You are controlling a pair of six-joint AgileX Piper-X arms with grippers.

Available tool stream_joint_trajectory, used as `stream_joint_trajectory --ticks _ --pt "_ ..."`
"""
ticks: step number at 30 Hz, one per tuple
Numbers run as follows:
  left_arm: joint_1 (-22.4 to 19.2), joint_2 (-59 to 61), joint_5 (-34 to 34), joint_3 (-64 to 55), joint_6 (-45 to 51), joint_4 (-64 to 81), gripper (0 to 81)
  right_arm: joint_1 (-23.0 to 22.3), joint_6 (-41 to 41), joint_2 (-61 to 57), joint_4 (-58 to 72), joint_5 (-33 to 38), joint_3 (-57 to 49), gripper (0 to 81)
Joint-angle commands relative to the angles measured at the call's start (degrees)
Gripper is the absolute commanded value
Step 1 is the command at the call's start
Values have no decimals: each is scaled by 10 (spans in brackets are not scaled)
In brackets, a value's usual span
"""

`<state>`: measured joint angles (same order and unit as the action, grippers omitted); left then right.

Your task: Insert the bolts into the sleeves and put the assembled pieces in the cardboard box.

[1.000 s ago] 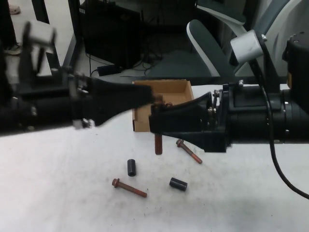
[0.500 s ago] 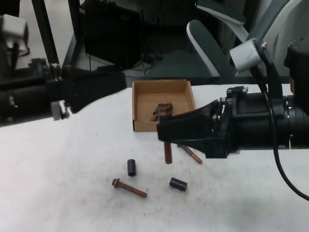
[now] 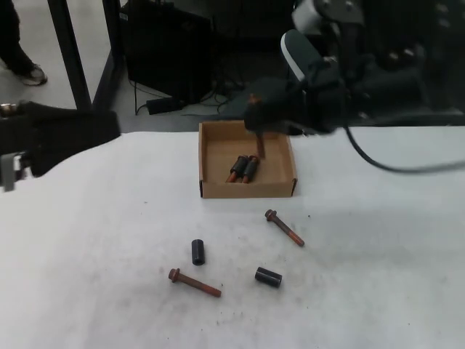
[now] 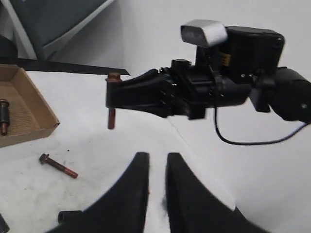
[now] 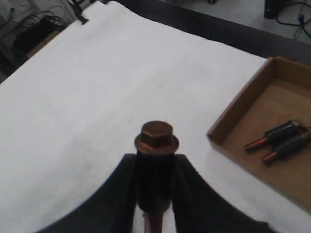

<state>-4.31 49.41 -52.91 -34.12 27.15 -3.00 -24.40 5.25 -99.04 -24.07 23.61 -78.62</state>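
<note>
My right gripper [image 3: 255, 135] hangs over the cardboard box [image 3: 247, 190], shut on a copper bolt [image 5: 156, 137] that carries a black sleeve [image 5: 154, 180] and stands upright. The left wrist view shows that bolt [image 4: 112, 115] held well above the table. Two assembled pieces [image 3: 243, 169] lie inside the box [image 5: 233, 124]. On the table in front of the box lie two loose bolts [image 3: 285, 227] [image 3: 194, 282] and two black sleeves [image 3: 197, 251] [image 3: 268, 276]. My left gripper [image 4: 156, 160] is off to the left, fingers a little apart with nothing between them.
The white bench has free room to both sides of the loose parts. Behind the bench stand a chair [image 3: 305, 65] and a dark rack [image 3: 73, 58]. The box [image 4: 29, 114] sits near the bench's back edge.
The right arm came down from in front of the box and carried the sleeved bolt back over it. The left arm drew away to the left.
</note>
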Motion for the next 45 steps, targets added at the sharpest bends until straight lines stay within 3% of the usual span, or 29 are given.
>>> stream_joint_trajectory --ticks 1,16,25,27,31,32,45 --pt "5 -25 14 -1 -6 -22 128 8 -3 -13 -5 -6 -22 3" --pt "5 -73 13 -1 -6 -24 128 33 -5 -329 -109 -63 -332 3" --pt "5 -73 11 -1 -6 -24 128 34 -29 -378 -142 -68 -376 6" --pt "5 -73 11 -1 -6 -24 128 34 -49 -378 -144 -68 -376 66" --pt "5 -73 9 -1 -6 -24 128 34 -53 -378 -163 -90 -376 381" --pt "5 -73 9 -1 -6 -24 128 34 -53 -378 -174 -101 -379 429" --pt "5 -73 10 -1 -1 -24 128 34 -61 -316 -292 -109 -381 414"
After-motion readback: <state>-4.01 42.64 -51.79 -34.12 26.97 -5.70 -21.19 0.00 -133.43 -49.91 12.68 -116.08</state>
